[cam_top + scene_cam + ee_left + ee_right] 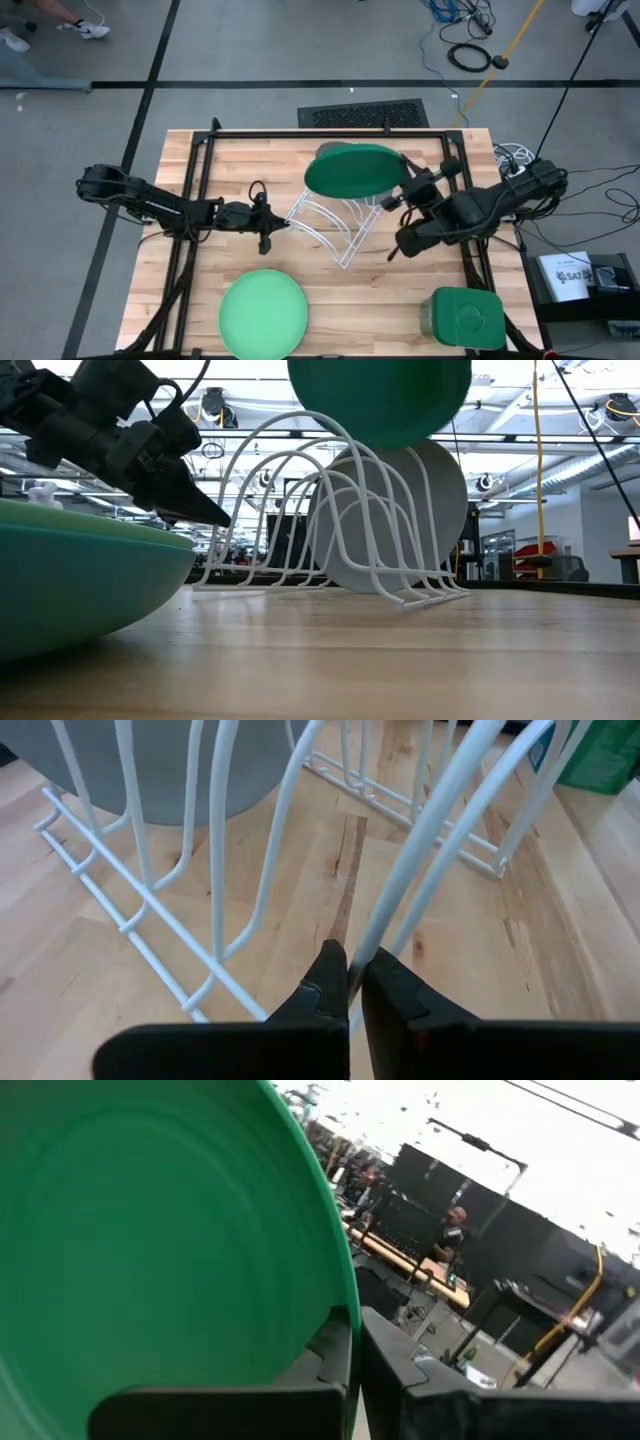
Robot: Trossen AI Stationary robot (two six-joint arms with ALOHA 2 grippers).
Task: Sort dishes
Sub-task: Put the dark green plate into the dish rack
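Note:
A white wire rack [338, 228] stands mid-table. A grey plate [440, 490] stands on edge between its wires; it also shows in the left wrist view [150, 760]. My right gripper [398, 192] is shut on a dark green plate [354, 170], held above the rack. My left gripper [272, 225] is shut on a rack wire at the rack's left end. A light green plate [262, 312] lies flat on the table near the front edge. My left gripper [348, 982] pinches a single white arch wire of the rack [372, 942] between its two fingers, at the rack's left end. It comes roughly level from the table's left. The rack stands on the table. My right gripper [355, 1340] pinches the dark green plate's rim [338, 1295] between its two fingers, one on each face. It comes from the table's right. The plate is lifted clear above the rack and tilted.
A green square lidded container [465, 318] stands at the front right corner. A black frame [190, 190] runs along the table's left, far and right sides. The light green plate fills the low view's left [80, 580].

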